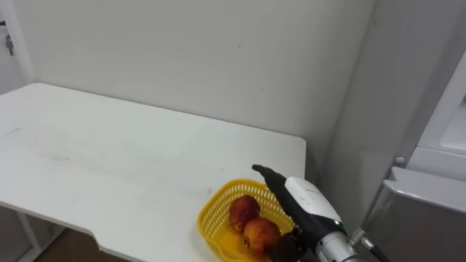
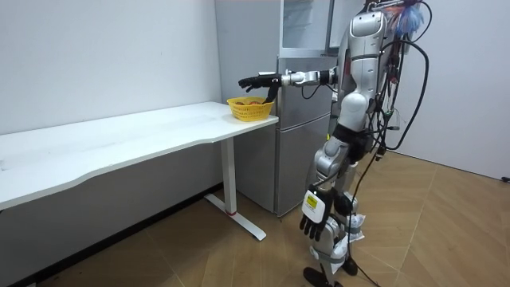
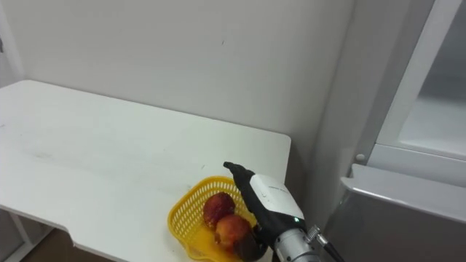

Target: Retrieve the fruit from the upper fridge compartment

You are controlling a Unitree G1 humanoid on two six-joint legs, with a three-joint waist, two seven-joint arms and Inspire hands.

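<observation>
Left eye view: the right hand (image 1: 309, 202) is reaching over the yellow basket (image 1: 210, 217), fingers stretched out, gripping nothing. Two red fruits (image 1: 245, 211) are lying inside the basket, which is sitting on the white table (image 1: 109, 160). The fridge (image 1: 426, 211) is standing right of the basket.

Room view: the left hand (image 2: 315, 223) is hanging well below the basket, fingers relaxed.

Right eye view: both fruits are lying in the basket under the outstretched hand.

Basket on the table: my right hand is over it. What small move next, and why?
Probably lift the right hand straight up and back. The basket rests on the table with fruit inside, and the hand's fingers are straight above it, not curled on it.
</observation>
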